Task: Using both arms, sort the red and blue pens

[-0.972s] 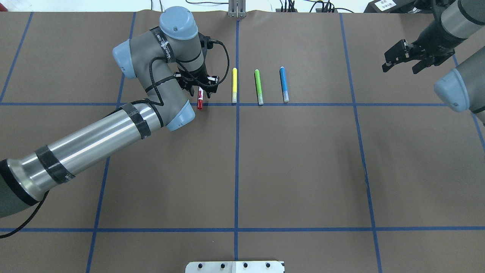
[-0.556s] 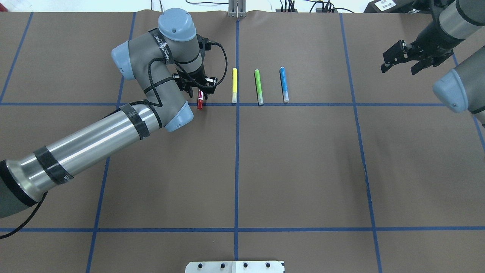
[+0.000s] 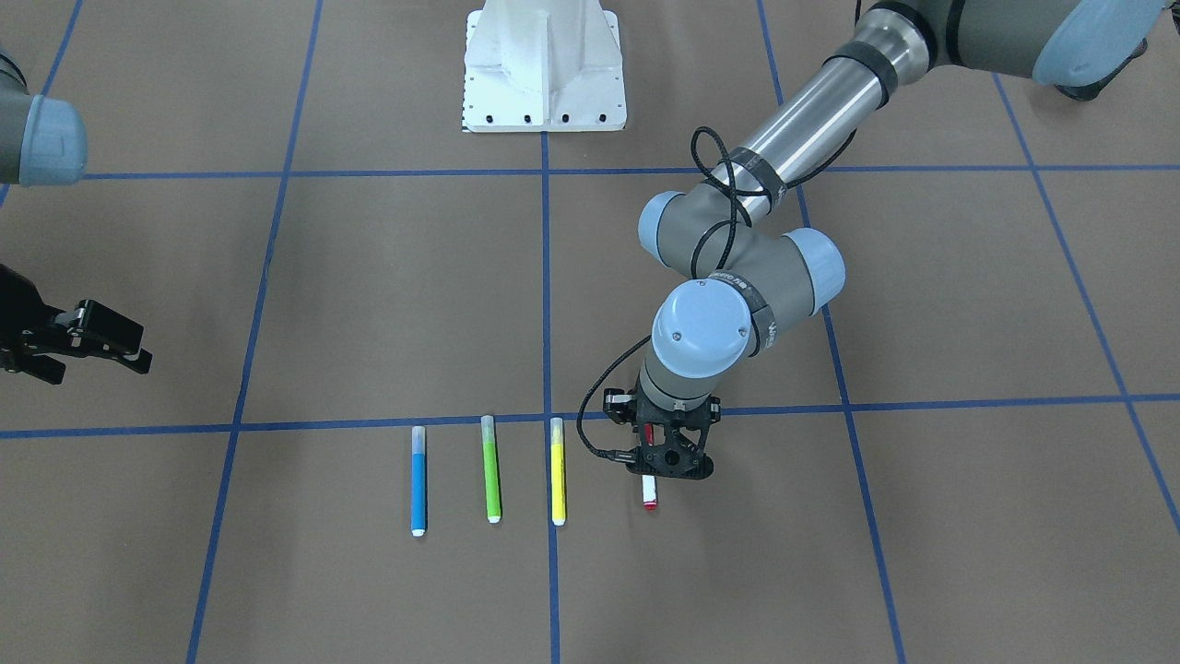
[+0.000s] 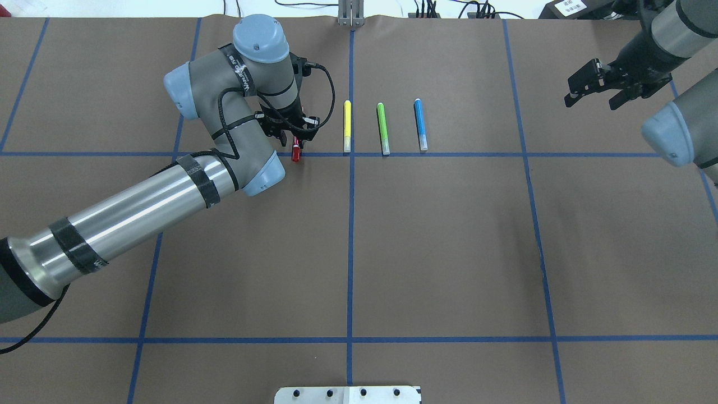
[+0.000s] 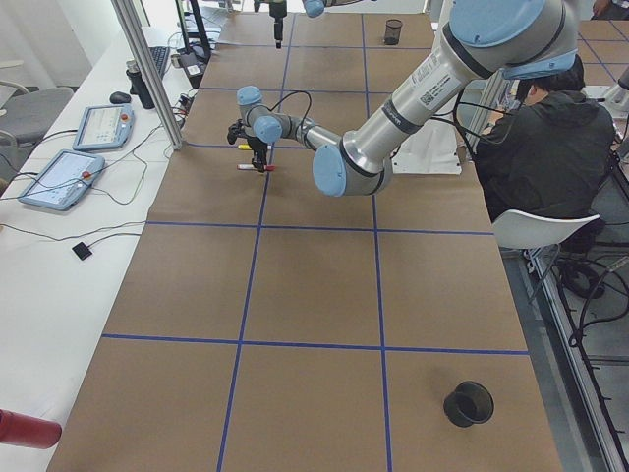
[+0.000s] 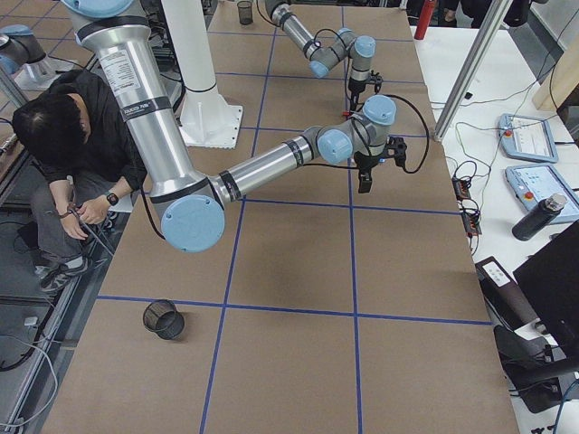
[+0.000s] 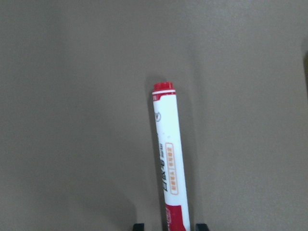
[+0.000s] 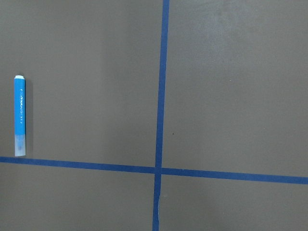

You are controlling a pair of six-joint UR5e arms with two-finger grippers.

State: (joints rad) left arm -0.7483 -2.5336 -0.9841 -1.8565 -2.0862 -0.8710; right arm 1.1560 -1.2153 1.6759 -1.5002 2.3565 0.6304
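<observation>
The red pen (image 4: 295, 152), white-barrelled with a red cap, lies on the brown table (image 4: 437, 241) left of the centre line. My left gripper (image 4: 294, 133) is down over its middle. In the left wrist view the pen (image 7: 168, 154) runs between the two fingertips, with a gap on either side, so the gripper is open. From the front, the pen's red end (image 3: 650, 498) pokes out below the left gripper (image 3: 668, 461). The blue pen (image 4: 420, 124) lies free at the right of the row, also in the right wrist view (image 8: 19, 115). My right gripper (image 4: 590, 102) hovers open at the far right.
A yellow marker (image 4: 347, 126) and a green marker (image 4: 383, 128) lie between the two pens. A black mesh cup (image 5: 468, 403) stands near the table's left end. A seated person (image 5: 541, 128) is beside the robot's white base (image 3: 544, 65).
My left gripper has sunk lower over the red pen, covering more of its white barrel. The pen has not moved. The right gripper barely shifted.
</observation>
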